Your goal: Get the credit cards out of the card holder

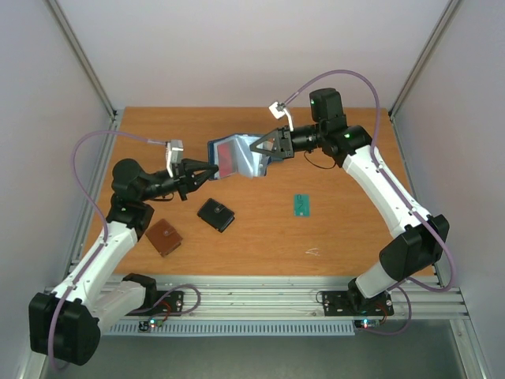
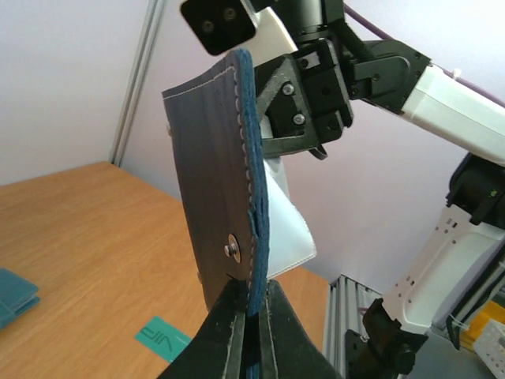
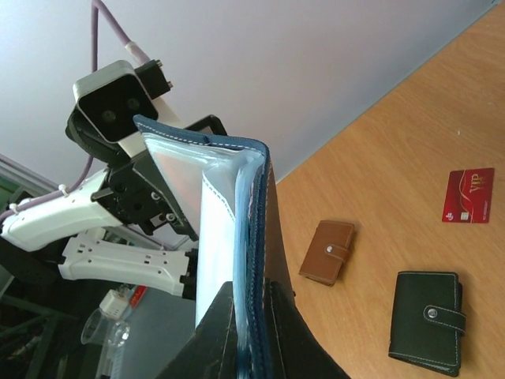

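Above the wooden table (image 1: 355,229) the card holder (image 1: 249,163) hangs open, left gripper (image 1: 211,170) and right gripper (image 1: 266,150) each pinching one edge. A teal-green card (image 1: 301,204) lies out already on the wood. Next, I think, one gripper must release and pull the red card (image 1: 228,155).

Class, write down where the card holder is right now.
Top view: the card holder hangs over the table at centre back, pinched between the left gripper on its left and the right gripper on its right, behind the black wallet.
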Robot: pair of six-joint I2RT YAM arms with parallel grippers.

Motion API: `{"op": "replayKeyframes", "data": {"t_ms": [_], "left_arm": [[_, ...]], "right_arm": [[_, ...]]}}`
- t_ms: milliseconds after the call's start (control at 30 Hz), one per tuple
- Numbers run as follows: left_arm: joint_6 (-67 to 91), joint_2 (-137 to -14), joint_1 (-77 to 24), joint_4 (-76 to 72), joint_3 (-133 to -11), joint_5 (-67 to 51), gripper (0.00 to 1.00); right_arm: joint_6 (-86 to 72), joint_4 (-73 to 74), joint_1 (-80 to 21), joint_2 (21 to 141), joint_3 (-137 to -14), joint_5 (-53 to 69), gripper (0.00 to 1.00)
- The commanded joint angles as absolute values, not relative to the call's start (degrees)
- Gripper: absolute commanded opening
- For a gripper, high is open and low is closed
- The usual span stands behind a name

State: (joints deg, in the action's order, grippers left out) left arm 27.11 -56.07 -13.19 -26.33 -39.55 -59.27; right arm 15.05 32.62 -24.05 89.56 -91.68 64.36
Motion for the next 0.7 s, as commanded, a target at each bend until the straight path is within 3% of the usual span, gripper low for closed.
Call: {"op": "replayKeyframes", "data": {"t_ms": [0, 233, 433, 667], "left_arm": [[26.3, -56.5, -13.7, -26.1, -41.7, -55.8, 0.0], [20.7, -55.1, -13.8, -18.6, -43.1, -53.5, 0.0], [20.3, -54.7, -14.5, -18.5, -43.7, -54.3, 0.0], [20.8, -55.1, -14.7, -19.3, -43.8, -54.9, 0.0]], "right_arm": [[15.1, 32.6, -24.7, 89.2, -93.5, 64.9, 0.01], [14.6, 33.6, -24.7, 91.8, -92.7, 58.1, 0.01], [8.2, 23.9, -25.2, 94.3, -90.2, 60.2, 0.01], [8.0, 23.3, -26.8, 96.0, -90.7, 60.4, 0.01]]}}
